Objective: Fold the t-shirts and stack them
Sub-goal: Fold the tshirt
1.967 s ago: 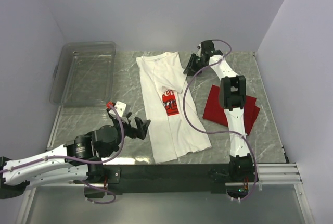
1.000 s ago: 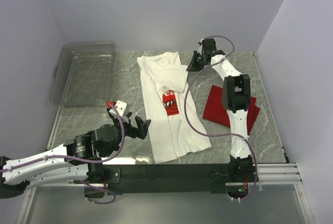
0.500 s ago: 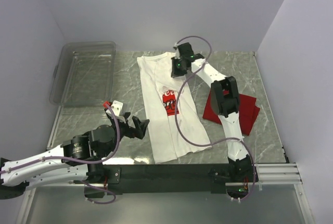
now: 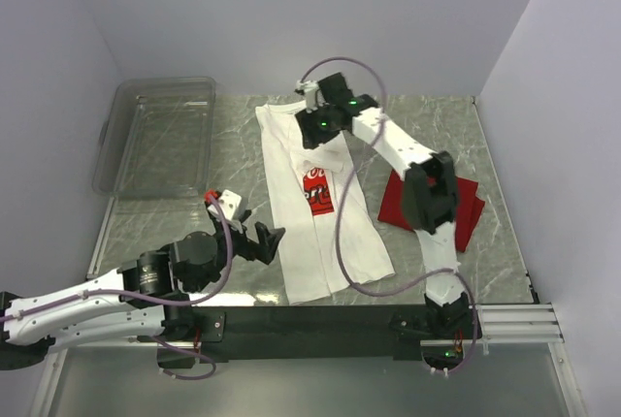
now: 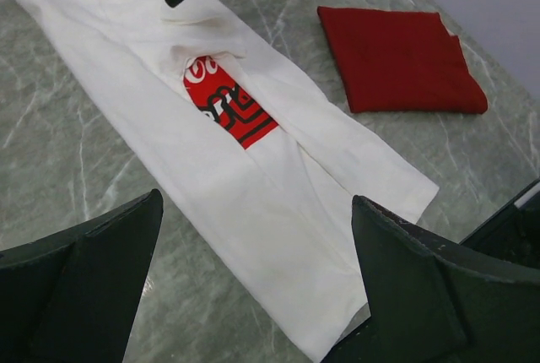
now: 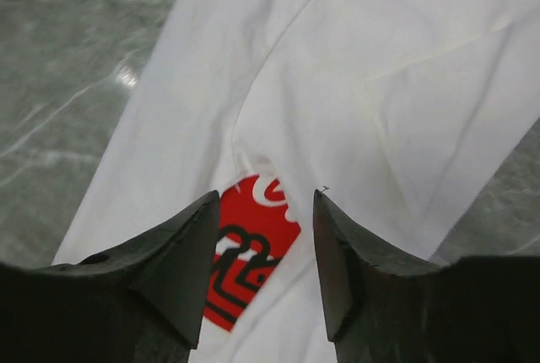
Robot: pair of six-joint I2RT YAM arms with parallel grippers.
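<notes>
white coca-cola t-shirt (image 4: 312, 238) lies flat under the right gripper (image 4: 312, 126), whose fingers stand parted, seemingly grasping nothing. its long axis runs from there toward the left gripper (image 4: 264, 240), spread wide and empty just beside its hem. the folded red t-shirt (image 4: 472, 206) lies apart, rightward of both.

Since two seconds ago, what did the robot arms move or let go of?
The right fingers swung left, from beside the white shirt to above its upper part, and opened with nothing between them. The left fingers stayed open. The red shirt and bin stayed put.
</notes>
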